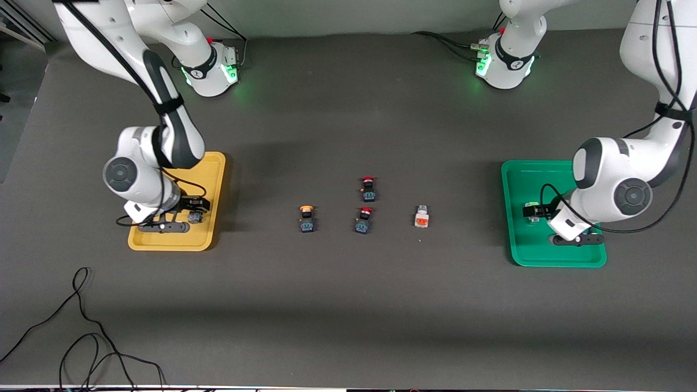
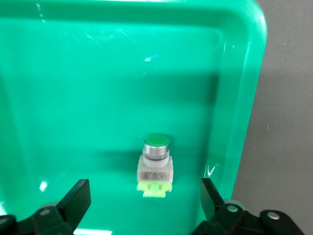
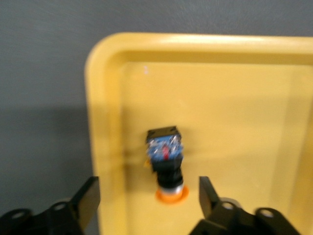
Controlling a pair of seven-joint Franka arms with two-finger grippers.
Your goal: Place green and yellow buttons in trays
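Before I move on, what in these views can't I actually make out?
- Front view: the green-capped button in the green tray is hidden by the open left pincer.
- Front view: the yellow-capped button in the yellow tray is mostly covered by the open right pincer.
- Left wrist view: the label on the green-capped button is too small to read.

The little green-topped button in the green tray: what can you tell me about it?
The green-topped button has a round green cap in a silvery ring, on a white blocky body with a printed label and a pale green base. It looks like plastic. It lies on the floor of the green tray, near one side wall, without touching it. The left gripper is over it, fingers open on either side, not touching it.
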